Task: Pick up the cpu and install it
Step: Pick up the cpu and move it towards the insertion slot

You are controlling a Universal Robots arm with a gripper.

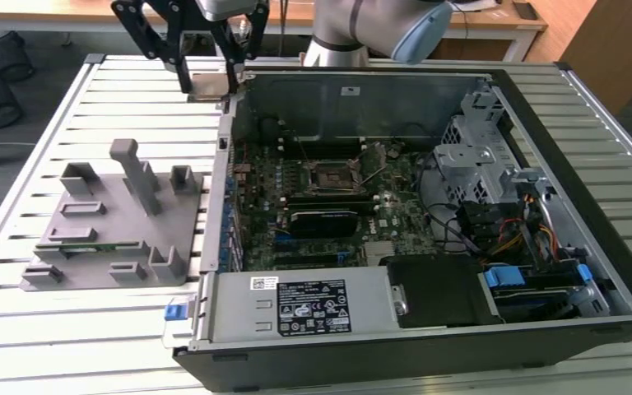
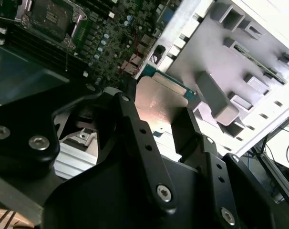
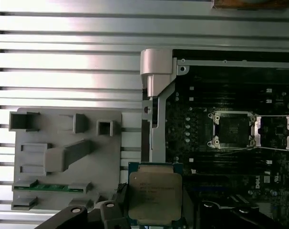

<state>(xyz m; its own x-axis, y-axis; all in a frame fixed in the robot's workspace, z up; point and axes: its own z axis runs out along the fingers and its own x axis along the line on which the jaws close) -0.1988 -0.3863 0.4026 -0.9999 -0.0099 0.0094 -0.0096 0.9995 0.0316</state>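
So the black two-fingered gripper [image 1: 208,76] was clamped tight on the small flat square cpu [image 3: 155,195] with its shiny silver-grey top and green rim, holding it up above the slatted metal table [image 1: 129,90] right by a corner of the open black computer case [image 1: 404,362].

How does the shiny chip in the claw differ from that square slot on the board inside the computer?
The cpu has a shiny silver-grey top and green rim; the socket is dark inside a metal frame. The cpu is gripped by the claw; the socket sits empty on the motherboard. Both are roughly square.
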